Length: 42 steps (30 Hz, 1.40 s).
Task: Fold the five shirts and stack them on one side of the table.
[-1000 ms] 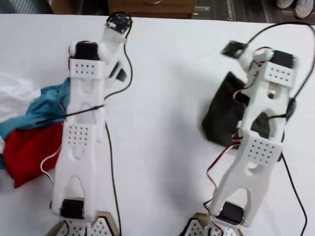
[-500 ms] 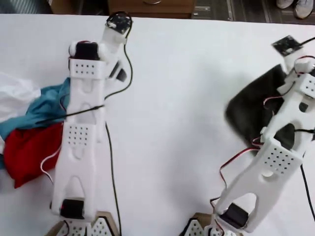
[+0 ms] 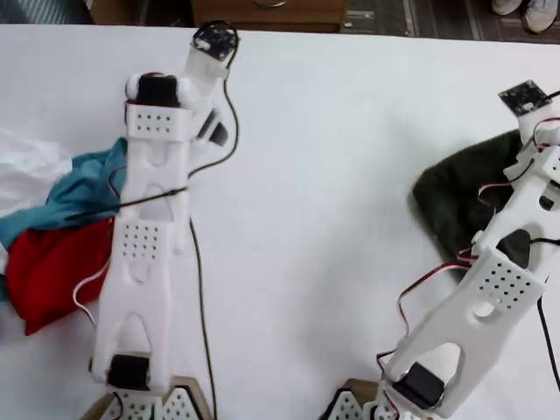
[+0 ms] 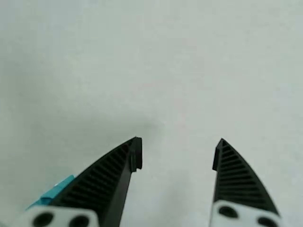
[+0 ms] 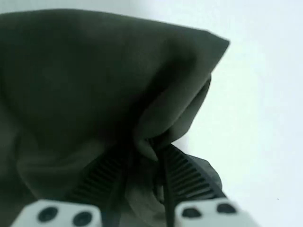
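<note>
A dark green shirt [image 3: 459, 197] lies bunched at the table's right edge, under the right arm [image 3: 490, 280]. In the right wrist view my right gripper [image 5: 147, 163] is shut on a fold of the dark green shirt [image 5: 94, 80]. A heap of shirts lies at the left edge: white [image 3: 26, 166], teal [image 3: 83, 188] and red [image 3: 52, 267]. The left arm [image 3: 149, 236] stretches along the heap's right side. My left gripper [image 4: 177, 153] stands open over bare white table, with a scrap of the teal shirt [image 4: 54, 189] beside one finger.
The white table [image 3: 324, 175] has free room in the middle between the two arms. Black and red cables [image 3: 197, 262] run along the arms. Both arm bases sit at the near edge. Dark floor and furniture lie past the far edge.
The right arm has swung to the right, dragging the dark green shirt from the centre-right to the table's right edge. The left arm has stayed put.
</note>
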Motion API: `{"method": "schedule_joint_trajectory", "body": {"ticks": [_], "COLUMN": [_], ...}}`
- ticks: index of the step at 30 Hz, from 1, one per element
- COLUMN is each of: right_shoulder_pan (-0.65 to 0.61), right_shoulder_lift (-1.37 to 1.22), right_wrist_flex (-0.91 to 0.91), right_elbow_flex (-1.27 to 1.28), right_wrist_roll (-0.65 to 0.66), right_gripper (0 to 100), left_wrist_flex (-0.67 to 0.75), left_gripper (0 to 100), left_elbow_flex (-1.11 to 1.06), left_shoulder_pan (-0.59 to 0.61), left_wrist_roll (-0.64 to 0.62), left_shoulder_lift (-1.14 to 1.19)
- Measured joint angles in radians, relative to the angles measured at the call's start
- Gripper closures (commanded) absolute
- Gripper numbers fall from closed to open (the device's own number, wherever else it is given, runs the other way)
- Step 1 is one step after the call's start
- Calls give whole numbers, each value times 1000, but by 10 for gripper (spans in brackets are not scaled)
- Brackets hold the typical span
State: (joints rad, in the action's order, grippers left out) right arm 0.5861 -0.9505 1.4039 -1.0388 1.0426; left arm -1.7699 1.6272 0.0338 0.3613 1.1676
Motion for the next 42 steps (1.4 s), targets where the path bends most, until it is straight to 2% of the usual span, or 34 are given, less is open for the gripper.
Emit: {"method": "schedule_joint_trajectory", "body": {"ticks": [3, 7, 9, 16, 19, 24, 27, 29, 35, 42], "right_shoulder_pan": [5, 5, 6, 44, 57, 66, 69, 86, 137, 181], "right_shoulder_lift": [-12, -23, -23, -23, -23, -15, -14, -14, 14, 14], "right_wrist_flex": [0, -9, -40, -110, -21, 227, 279, 285, 284, 242], "right_elbow_flex": [0, 0, 0, -21, -60, -86, -86, -86, -87, -87], "right_wrist_roll": [0, 0, 0, -5, -5, -5, -5, -2, 114, 132], "right_gripper": [962, 854, 833, 832, 832, 832, 832, 832, 832, 832], "left_wrist_flex": [0, 0, 0, 0, 0, 0, 0, 0, 0, 0], "left_gripper": [736, 736, 736, 736, 736, 736, 736, 736, 736, 736], "left_elbow_flex": [0, 0, 0, 0, 0, 0, 0, 0, 0, 0], "left_shoulder_pan": [0, 0, 0, 0, 0, 0, 0, 0, 0, 0], "left_wrist_roll": [0, 0, 0, 0, 0, 0, 0, 0, 0, 0], "left_shoulder_lift": [0, 0, 0, 0, 0, 0, 0, 0, 0, 0]}}
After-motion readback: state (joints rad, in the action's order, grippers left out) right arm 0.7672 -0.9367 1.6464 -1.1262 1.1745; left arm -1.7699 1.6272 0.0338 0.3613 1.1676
